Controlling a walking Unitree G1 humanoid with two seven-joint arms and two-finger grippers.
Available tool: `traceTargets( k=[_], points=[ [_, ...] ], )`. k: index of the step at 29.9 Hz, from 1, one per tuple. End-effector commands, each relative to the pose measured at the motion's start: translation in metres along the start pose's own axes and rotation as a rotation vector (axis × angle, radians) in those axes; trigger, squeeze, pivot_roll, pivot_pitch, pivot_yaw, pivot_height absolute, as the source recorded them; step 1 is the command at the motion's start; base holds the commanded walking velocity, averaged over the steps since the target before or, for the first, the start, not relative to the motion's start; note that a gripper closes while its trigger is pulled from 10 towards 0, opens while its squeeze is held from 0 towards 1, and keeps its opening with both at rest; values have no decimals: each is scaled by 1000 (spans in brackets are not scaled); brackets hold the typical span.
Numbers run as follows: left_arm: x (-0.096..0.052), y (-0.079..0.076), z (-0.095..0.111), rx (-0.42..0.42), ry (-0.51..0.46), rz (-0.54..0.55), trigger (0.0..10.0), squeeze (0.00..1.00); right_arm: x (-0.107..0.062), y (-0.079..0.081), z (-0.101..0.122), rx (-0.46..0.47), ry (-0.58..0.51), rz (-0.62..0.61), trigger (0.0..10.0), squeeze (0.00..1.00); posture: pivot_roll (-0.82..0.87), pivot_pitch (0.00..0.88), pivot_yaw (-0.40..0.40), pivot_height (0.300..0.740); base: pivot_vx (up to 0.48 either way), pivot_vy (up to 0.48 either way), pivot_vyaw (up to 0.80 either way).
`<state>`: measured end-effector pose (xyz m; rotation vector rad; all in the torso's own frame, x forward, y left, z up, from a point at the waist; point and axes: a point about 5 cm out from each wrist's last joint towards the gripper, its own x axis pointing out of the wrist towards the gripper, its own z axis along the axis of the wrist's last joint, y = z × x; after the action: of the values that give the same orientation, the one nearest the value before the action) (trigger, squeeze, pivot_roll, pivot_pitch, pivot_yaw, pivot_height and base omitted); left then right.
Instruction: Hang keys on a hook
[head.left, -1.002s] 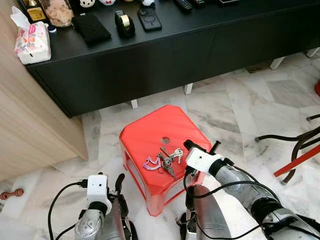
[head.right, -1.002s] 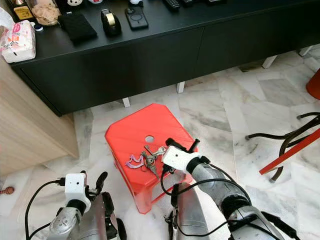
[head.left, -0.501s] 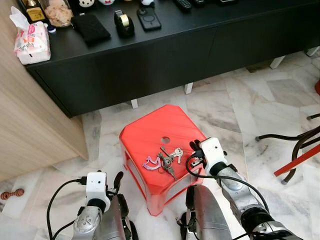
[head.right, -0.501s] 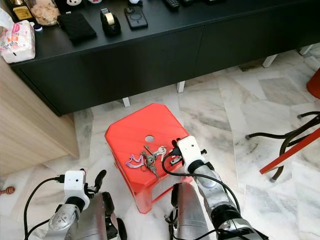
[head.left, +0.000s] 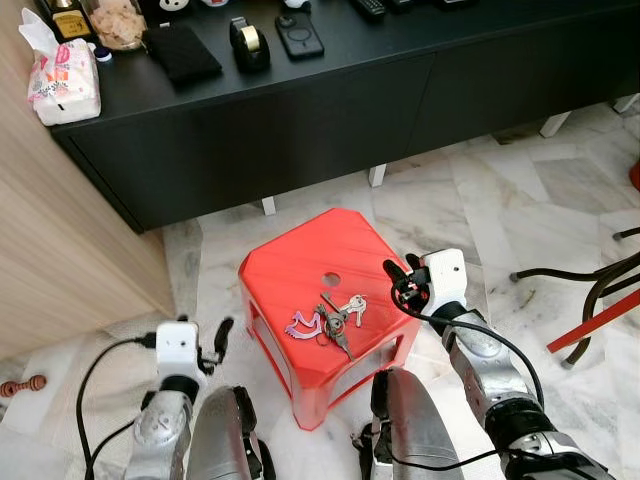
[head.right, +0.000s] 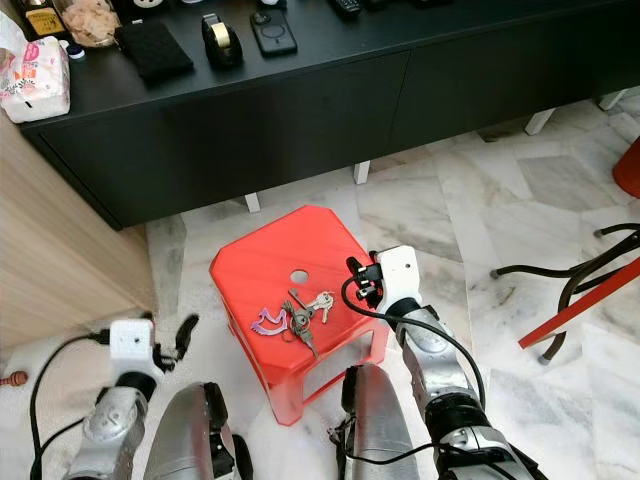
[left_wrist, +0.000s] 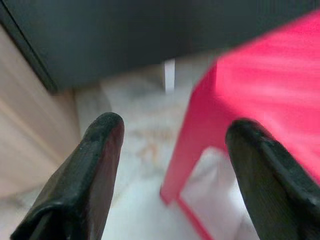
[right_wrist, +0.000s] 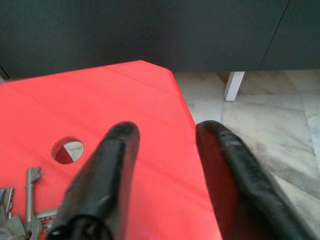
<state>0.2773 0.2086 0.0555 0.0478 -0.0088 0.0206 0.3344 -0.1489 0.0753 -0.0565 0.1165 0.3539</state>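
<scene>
Keys (head.left: 333, 319): metal bunch with a pink tag, lying flat on the red plastic stool (head.left: 290, 270); blades fan out, longest pointing toward the robot.
Stool: glossy, octagonal top, round centre hole.
Right gripper (head.left: 402, 279): fingers spread, empty, at the stool's right edge, keys apart to its left.
Left gripper (head.left: 222, 335): fingers spread, beside the stool.
</scene>
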Motion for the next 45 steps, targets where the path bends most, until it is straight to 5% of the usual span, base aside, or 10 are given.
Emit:
traceTargets(
  k=[1,3,4,7,8,9,21,22,33,45],
  points=[
    [-2,-1,1,-39,18,2,10000,0,-6,-3,-8,25,25,-25,10000,1000,-120,227,-38,593,0,0,0],
    [1,-6,8,-71,10,-42,10000,0,-9,-7,-12,33,39,-53,10000,980,-122,221,-38,593,0,0,0],
    [3,-12,13,-91,6,-105,10000,0,-12,-10,-16,49,55,-84,10000,0,-125,216,-36,593,0,0,0],
    [4,-30,16,-128,41,-277,10000,16,-19,-13,-27,85,91,-137,10000,0,-129,206,-30,593,0,0,0],
    [5,-34,18,-131,46,-307,10000,278,-21,-14,-32,94,109,-156,10000,0,-133,203,-26,593,0,0,0],
    [5,-36,20,-140,49,-324,10000,1000,-23,-14,-35,102,121,-169,10000,0,-133,202,-26,593,0,0,0],
    [20,-52,21,-176,118,-292,10000,996,-50,-20,-75,153,259,-298,10000,0,-158,187,-27,593,0,0,0],
    [20,-50,20,-166,121,-258,10000,0,-53,-19,-78,154,270,-302,10000,0,-156,188,-28,593,0,0,0],
    [14,-35,13,-167,128,-141,10000,0,-115,-2,-125,119,407,-429,10000,0,-166,189,-37,593,0,0,0],
    [15,-53,13,-174,201,-355,10000,0,-185,8,-185,160,800,-553,10000,0,-165,185,-28,593,0,0,0]
  ],
)
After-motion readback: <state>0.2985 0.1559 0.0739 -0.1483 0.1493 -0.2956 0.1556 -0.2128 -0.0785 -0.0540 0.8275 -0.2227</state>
